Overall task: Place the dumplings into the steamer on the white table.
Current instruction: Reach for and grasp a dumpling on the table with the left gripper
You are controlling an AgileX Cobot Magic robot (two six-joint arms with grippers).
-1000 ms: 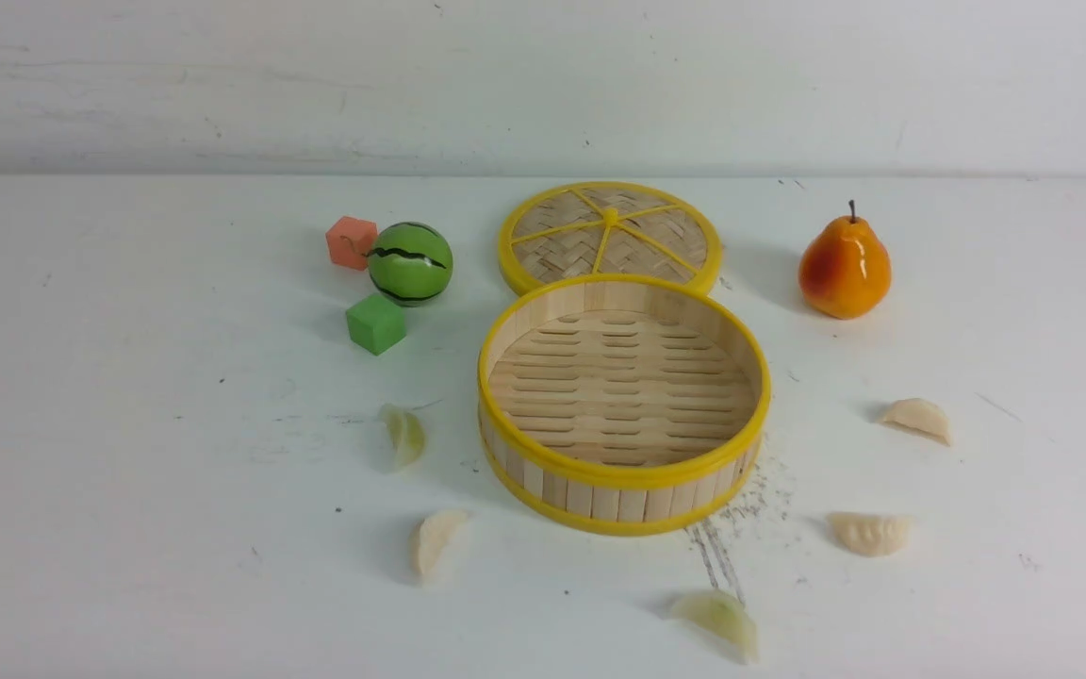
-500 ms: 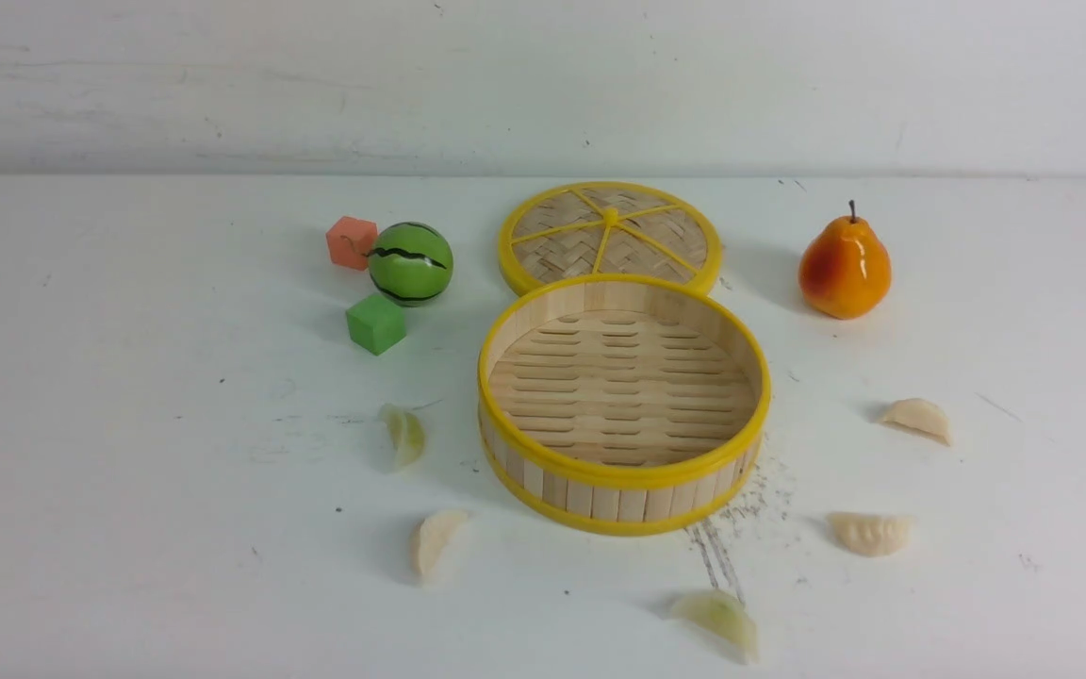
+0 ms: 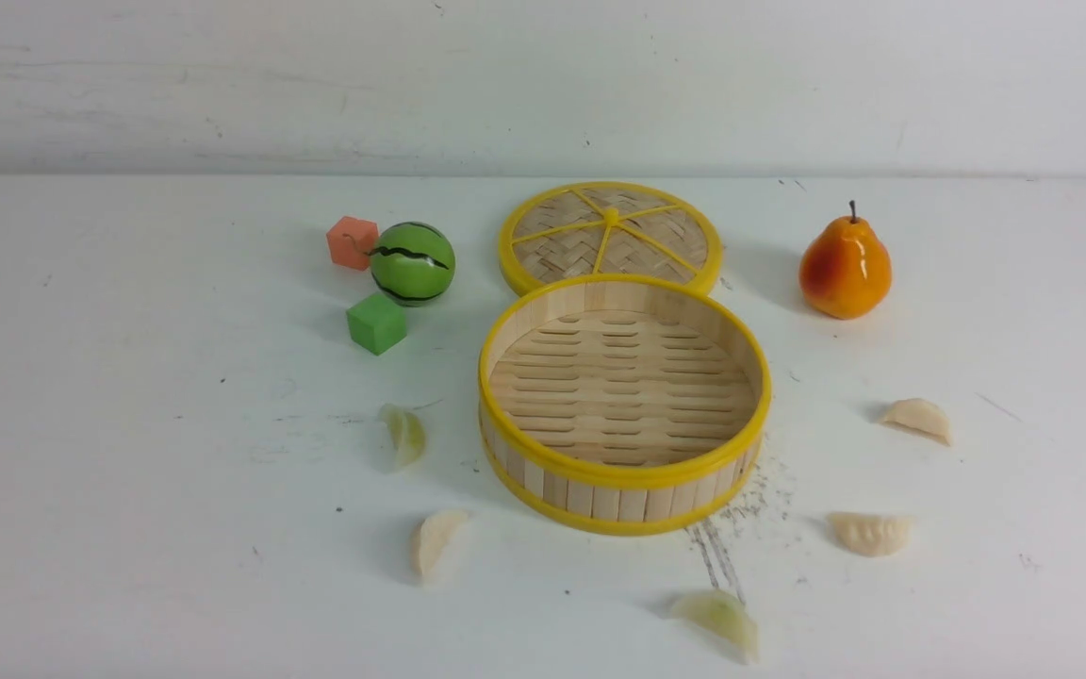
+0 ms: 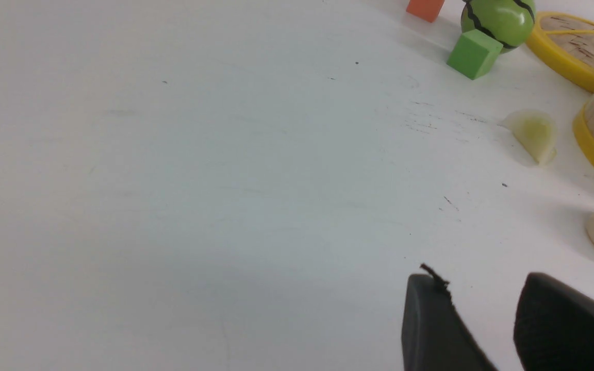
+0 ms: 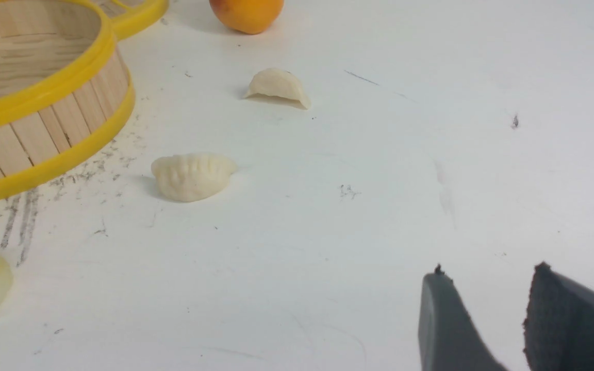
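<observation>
Cream and greenish dumplings lie on the tabletop around the empty steamer. Probably light, smooth, slightly soft; pinch across the plump belly. Left end effector and right end effector stand parted, empty.

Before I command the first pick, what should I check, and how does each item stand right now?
1. Empty steamer, floor free: ok.
2. Woven lid off, lying flat behind it: ok.
3. All five dumplings loose on the white table, none stacked: ok.
4. Open, empty left gripper: ok.
5. Open, empty right gripper: ok.
6. Either gripper lined up on a dumpling: not ok; none lies between the fingers.
</observation>
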